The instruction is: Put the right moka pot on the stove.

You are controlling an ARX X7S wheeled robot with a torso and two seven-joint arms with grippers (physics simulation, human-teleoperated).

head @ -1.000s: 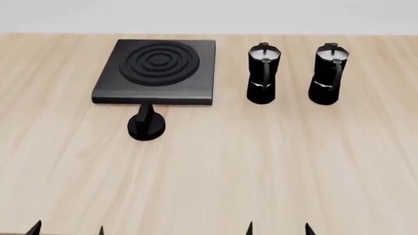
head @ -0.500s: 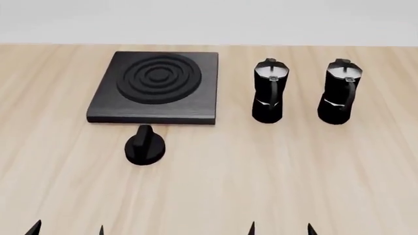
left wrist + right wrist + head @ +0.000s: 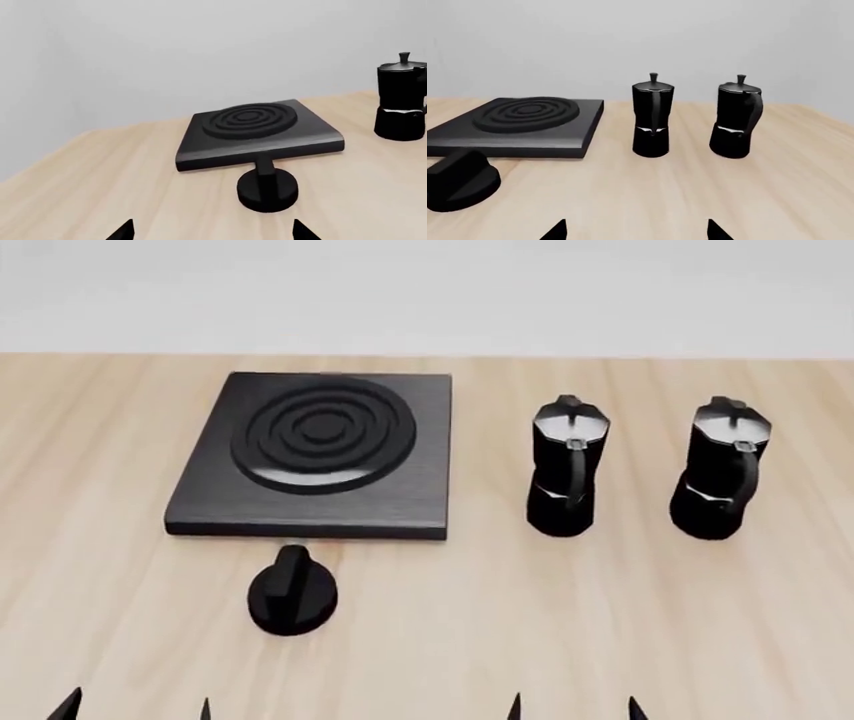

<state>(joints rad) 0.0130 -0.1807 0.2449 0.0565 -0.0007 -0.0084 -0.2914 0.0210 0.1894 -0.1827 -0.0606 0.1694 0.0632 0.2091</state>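
While the head view has moved closer in since half a second ago, every object sits lower in that view than before, but their mutual layout on the worktop [image 3: 427,640] is unchanged. Right moka pot [image 3: 721,468] stands upright, well ahead of the right hand [image 3: 575,707] and slightly to its outer side, not touched. Second moka pot [image 3: 566,466] stands upright beside it, apart, almost straight ahead of the right hand. Stove [image 3: 314,455] lies flat ahead of the left hand [image 3: 138,707], well apart from both pots; nothing rests on its burner. Small round knob [image 3: 292,591] sits just in front of the stove's near edge, between the stove and the left hand.

Both hands show only as fingertip points at the near edge, in the same places as before. Each hand's two tips stand spread apart with nothing between them: open, empty.
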